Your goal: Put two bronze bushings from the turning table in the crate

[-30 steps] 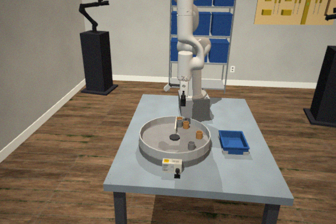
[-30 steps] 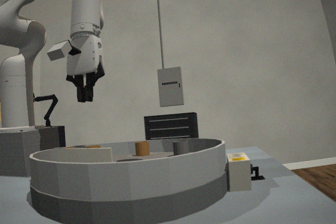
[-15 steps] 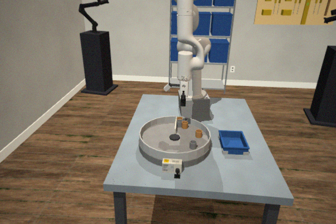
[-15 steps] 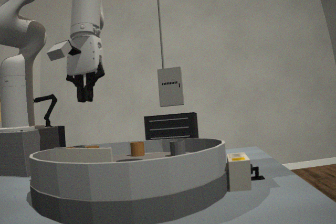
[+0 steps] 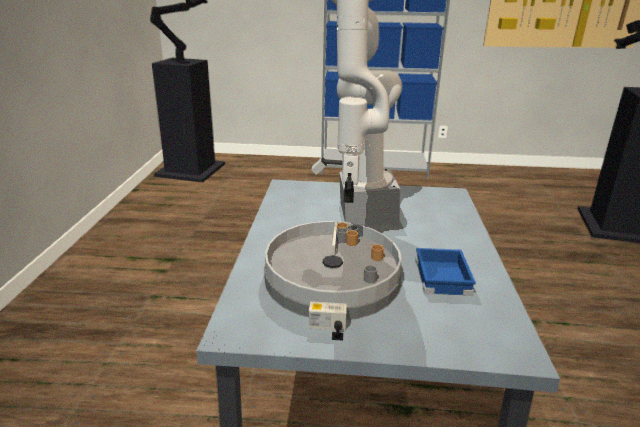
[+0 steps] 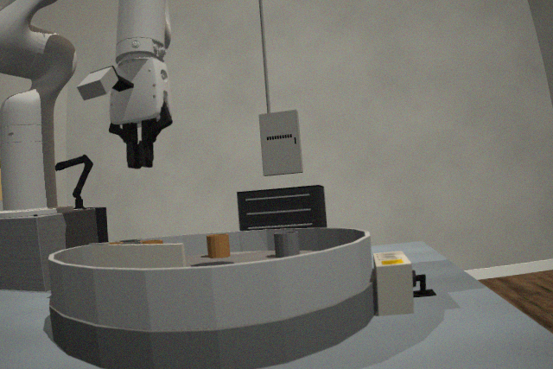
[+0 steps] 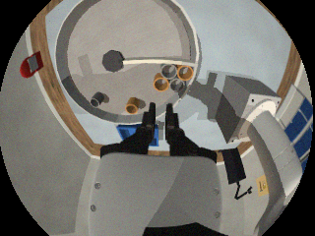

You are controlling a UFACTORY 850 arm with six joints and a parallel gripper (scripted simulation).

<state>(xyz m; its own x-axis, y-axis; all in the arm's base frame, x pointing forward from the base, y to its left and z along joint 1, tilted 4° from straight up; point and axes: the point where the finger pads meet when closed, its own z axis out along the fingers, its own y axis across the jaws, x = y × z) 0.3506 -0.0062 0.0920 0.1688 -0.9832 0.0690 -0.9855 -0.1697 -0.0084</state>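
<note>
Two to fetch, none in yet, judging by the bare blue crate (image 5: 421, 263). Nearest on the bench (image 5: 465, 344): a small control box (image 5: 327, 314) against the front wall of the turning table (image 5: 268, 259). Inside the wall, first a grey bushing (image 5: 370, 273), then, just behind it on the crate side, a lone bronze bushing (image 5: 377, 252) standing apart from everything else. Farther back, beside a white divider fin (image 5: 334, 237), a tight cluster: a second bronze bushing (image 5: 352, 237), what looks like a third (image 5: 341, 226), and grey ones touching or nearly touching them. Upright all, long axis vertical, so best taken from straight above. Beyond and well above the far rim, the end effector (image 5: 348, 189), pointing down, fingers drawn nearly together and pinching nothing. Almost directly below it, the cluster; forward and toward the crate, the lone bronze bushing. Likely the easier first pick, that one, given the free room around it. Needed before any descent: a wider spread of the fingers. Behind everything, the arm's pedestal (image 5: 392, 215).
</note>
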